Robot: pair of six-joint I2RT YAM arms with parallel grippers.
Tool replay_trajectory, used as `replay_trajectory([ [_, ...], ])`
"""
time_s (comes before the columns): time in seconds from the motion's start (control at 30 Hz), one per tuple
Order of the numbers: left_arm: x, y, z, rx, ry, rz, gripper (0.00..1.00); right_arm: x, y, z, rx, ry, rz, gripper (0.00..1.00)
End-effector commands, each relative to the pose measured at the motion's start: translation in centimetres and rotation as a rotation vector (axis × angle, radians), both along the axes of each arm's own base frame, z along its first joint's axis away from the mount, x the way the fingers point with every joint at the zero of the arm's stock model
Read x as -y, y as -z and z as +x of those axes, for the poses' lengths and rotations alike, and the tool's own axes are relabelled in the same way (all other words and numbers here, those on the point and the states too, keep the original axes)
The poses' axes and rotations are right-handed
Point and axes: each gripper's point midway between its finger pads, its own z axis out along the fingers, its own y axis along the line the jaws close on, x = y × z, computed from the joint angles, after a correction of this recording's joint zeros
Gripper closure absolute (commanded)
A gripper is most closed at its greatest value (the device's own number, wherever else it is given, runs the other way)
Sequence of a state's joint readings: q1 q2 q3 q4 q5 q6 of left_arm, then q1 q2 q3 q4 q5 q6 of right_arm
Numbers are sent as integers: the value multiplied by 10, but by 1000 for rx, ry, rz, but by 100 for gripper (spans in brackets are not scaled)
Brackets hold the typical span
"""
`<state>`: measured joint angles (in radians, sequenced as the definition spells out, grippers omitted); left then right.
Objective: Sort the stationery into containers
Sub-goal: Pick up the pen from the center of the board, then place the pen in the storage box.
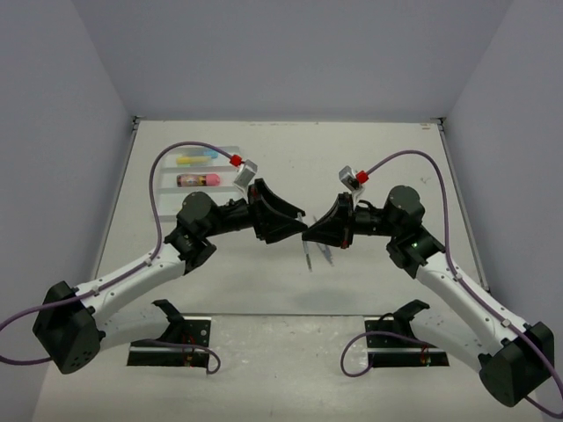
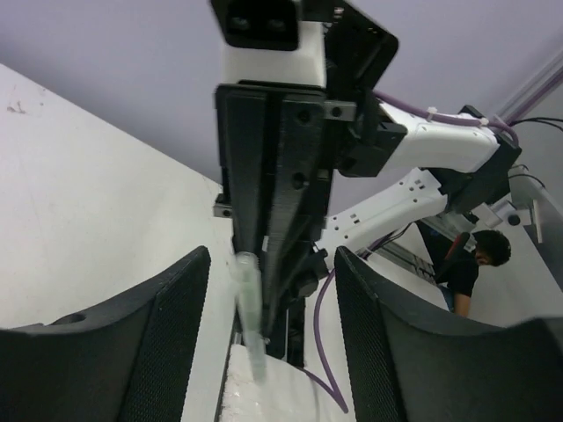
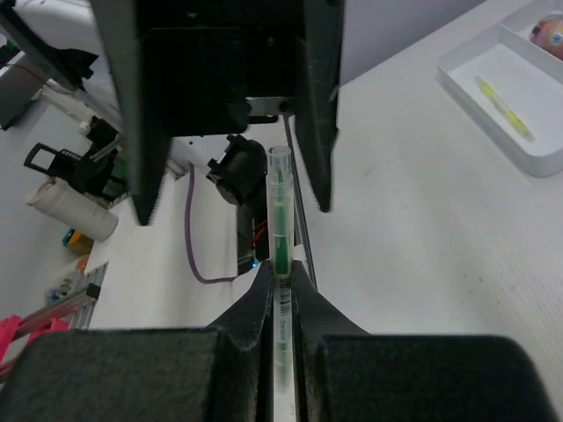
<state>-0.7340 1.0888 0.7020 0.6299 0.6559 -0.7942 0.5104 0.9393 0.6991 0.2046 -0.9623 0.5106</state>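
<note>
**Three pieces filed, a green pen caught between the grippers**

At the far left of the tabletop (image 1: 378, 158), the tray (image 3: 475, 70) already holds a yellow marker (image 1: 195, 159) and a blue piece in one compartment. A stubby pink-and-brown one (image 1: 199, 180) lies in a nearer compartment. By my reading, that part of the sort is done.

Toward the middle, the left gripper (image 2: 271, 255) is spread, its fingers on either side of the pen's capped end without touching it. The pale green pen (image 3: 280, 220) hangs above the tabletop, well apart from the tray. The right gripper (image 3: 281, 272) is clenched on its lower barrel.

This looks like a hand-over in progress, so this pen has yet to reach a compartment. I cannot tell whether other pieces lie hidden under the arms.

There is fine print on the pen's barrel and a pattern on the pink piece, both too small to read. No brand is legible.
</note>
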Motion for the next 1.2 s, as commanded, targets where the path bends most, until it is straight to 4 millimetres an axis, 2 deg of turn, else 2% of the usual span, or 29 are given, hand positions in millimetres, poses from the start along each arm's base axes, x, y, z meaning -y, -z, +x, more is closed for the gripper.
replay_trajectory([
  [0.0, 12, -9, 16, 40, -50, -11, 50, 2, -20, -21, 71, -90, 55, 100],
  [0.03, 17, -7, 17, 30, -44, -2, 61, 3, -20, -22, 75, -90, 55, 100],
  [0.17, 28, -9, 11, 38, -18, 3, 94, 3, -18, -19, 72, -73, 41, 100],
  [0.2, 29, -11, 11, 40, -19, 2, 100, 3, -16, -17, 70, -62, 33, 99],
  [0.23, 28, -13, 13, 38, -36, 2, 100, 3, -14, -14, 66, -44, 23, 97],
  [0.27, 27, -14, 17, 35, -62, 4, 100, 3, -12, -10, 65, -23, 13, 83],
  [0.3, 24, -13, 27, 16, -129, 19, 100, 4, -9, -4, 61, 19, -4, 55],
  [0.33, 17, -8, 45, -24, -239, 51, 100, 7, -4, 4, 43, 83, -27, 38],
  [0.37, 2, 4, 72, -114, -408, 107, 100, 13, 4, 19, 22, 191, -61, 15],
  [0.4, -25, 24, 105, -217, -621, 187, 100, 24, 17, 40, -10, 347, -113, 2],
  [0.43, -59, 42, 130, -314, -808, 245, 100, 39, 32, 59, -47, 507, -165, 1],
  [0.47, -87, 55, 146, -396, -927, 255, 100, 54, 42, 72, -82, 635, -197, 1],
  [0.5, -129, 74, 162, -485, -1081, 269, 100, 77, 52, 85, -125, 803, -229, 1],
  [0.53, -157, 80, 173, -543, -1200, 229, 100, 88, 59, 88, -149, 874, -244, 1],
  [0.6, -206, 99, 188, -624, -1366, 175, 100, 100, 66, 88, -168, 943, -252, 1],
  [0.63, -237, 103, 198, -669, -1471, 123, 100, 103, 66, 85, -163, 947, -243, 1],
  [0.67, -242, 104, 200, -681, -1488, 121, 100, 103, 67, 84, -163, 944, -243, 1],
  [0.73, -302, 120, 222, -791, -1655, 45, 100, 100, 68, 75, -158, 905, -230, 1],
  [0.8, -327, 124, 236, -851, -1714, -38, 100, 100, 75, 72, -170, 897, -244, 1],
  [0.87, -351, 138, 246, -913, -1777, -97, 100, 100, 85, 70, -193, 890, -267, 1],
  [1.0, -377, 162, 250, -964, -1899, -115, 100, 92, 99, 64, -229, 838, -292, 1],
  [1.03, -378, 164, 250, -971, -1901, -127, 100, 92, 102, 64, -234, 834, -300, 1],
  [1.17, -381, 200, 237, -1022, -1909, -125, 100, 86, 113, 60, -241, 769, -368, 5],
])
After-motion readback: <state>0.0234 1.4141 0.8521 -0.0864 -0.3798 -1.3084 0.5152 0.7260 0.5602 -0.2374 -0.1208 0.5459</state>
